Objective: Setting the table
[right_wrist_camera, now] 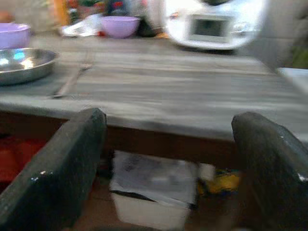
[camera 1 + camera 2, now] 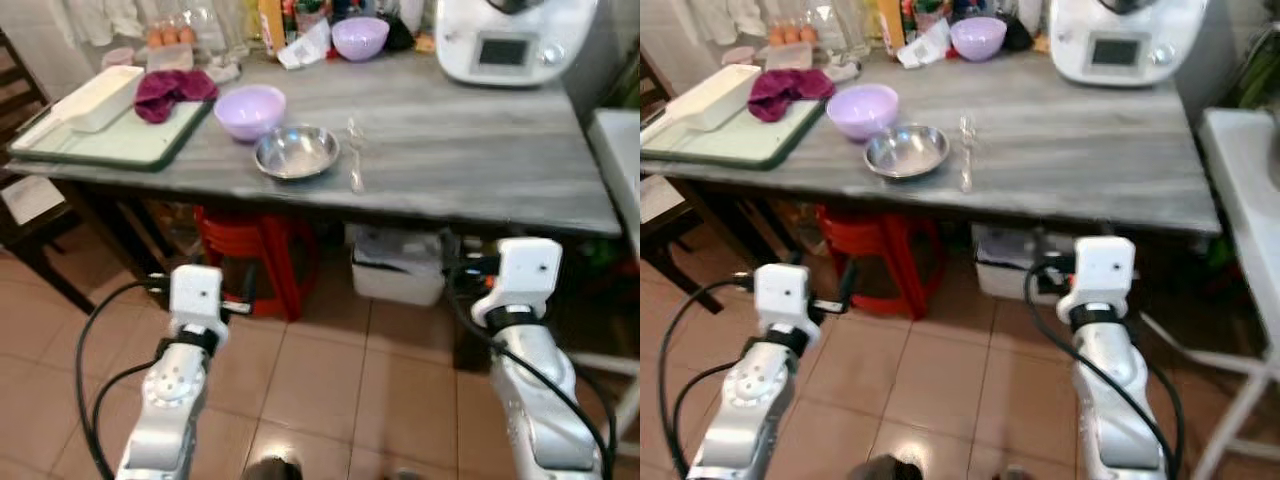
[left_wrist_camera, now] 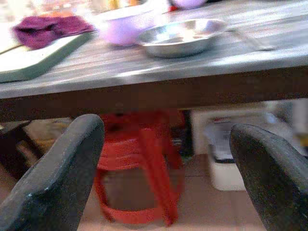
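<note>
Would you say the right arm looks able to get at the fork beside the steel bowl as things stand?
Probably yes. The right end effector is open and higher than the table edge; the fork lies near that edge, right of the steel bowl, with bare tabletop beside it.

Appliance (image 2: 512,40): your head views cut its top off at the frame edge; the right wrist view washes it out, screen unreadable.
Back-row clutter (image 2: 285,22): bottles and packets too small and soft for you to name.
Fork (image 2: 355,155): thin and blurred; possibly a fork, tines not resolvable.
Red stool (image 2: 255,255): seat partly hidden under the table (image 2: 480,160) edge; you see seat rims, legs and lower ring.
White box (image 2: 398,265): upper part hidden by the table.
Tray (image 2: 110,145): left corner cropped.
Left gripper (image 3: 166,168): finger bases run off frame.
Right gripper (image 1: 168,168): finger bases run off too.
</note>
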Robot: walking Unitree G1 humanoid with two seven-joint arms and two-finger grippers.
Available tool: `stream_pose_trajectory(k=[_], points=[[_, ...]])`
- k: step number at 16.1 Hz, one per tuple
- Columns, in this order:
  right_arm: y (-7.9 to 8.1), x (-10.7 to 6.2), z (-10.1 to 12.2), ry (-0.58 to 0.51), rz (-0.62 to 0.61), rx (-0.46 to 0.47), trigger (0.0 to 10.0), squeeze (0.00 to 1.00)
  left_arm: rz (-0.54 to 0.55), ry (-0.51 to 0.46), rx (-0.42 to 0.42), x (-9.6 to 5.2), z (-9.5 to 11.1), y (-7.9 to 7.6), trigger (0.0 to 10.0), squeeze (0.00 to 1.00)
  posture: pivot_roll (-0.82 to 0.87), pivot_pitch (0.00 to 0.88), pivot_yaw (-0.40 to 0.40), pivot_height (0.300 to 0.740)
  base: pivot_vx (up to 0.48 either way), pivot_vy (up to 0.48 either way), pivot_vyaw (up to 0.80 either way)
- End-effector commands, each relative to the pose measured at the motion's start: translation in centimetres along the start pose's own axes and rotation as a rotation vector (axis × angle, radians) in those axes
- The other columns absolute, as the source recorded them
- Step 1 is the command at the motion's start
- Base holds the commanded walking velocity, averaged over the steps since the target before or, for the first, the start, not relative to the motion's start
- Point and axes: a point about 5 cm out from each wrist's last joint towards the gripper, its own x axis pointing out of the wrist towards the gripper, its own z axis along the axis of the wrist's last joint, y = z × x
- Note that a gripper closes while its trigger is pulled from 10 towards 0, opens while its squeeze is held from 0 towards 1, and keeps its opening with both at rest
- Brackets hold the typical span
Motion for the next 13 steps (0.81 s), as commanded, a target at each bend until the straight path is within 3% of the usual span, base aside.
stream_pose_trajectory(k=[1, 6, 10, 13], points=[[0.39, 0.04, -0.19, 0.012, 0.001, 0.027, 10.0, 0.00, 0.003, 0.004, 0.020, -0.07, 0.05, 0.45, 10.0, 0.00, -0.14, 0.126, 0.071, 0.740, -0.349, 0.000, 0.00], [0.41, 0.08, -0.54, 0.022, -0.031, 0.031, 10.0, 0.00, -0.003, 0.008, 0.023, -0.22, 0.00, 0.41, 10.0, 0.00, -0.14, 0.130, 0.075, 0.740, -0.346, 0.000, 0.00], [0.83, 0.03, -0.60, 0.035, -0.017, 0.031, 10.0, 0.00, -0.076, -0.029, -0.039, -0.20, 0.54, 0.28, 10.0, 0.00, -0.14, 0.130, 0.079, 0.740, 0.000, 0.000, 0.00], [0.83, 0.20, -0.50, 0.029, -0.017, 0.040, 10.0, 0.00, -0.089, -0.033, -0.028, -0.11, 0.71, -0.07, 10.0, 0.00, -0.14, 0.128, 0.080, 0.740, 0.000, 0.000, 0.00]])
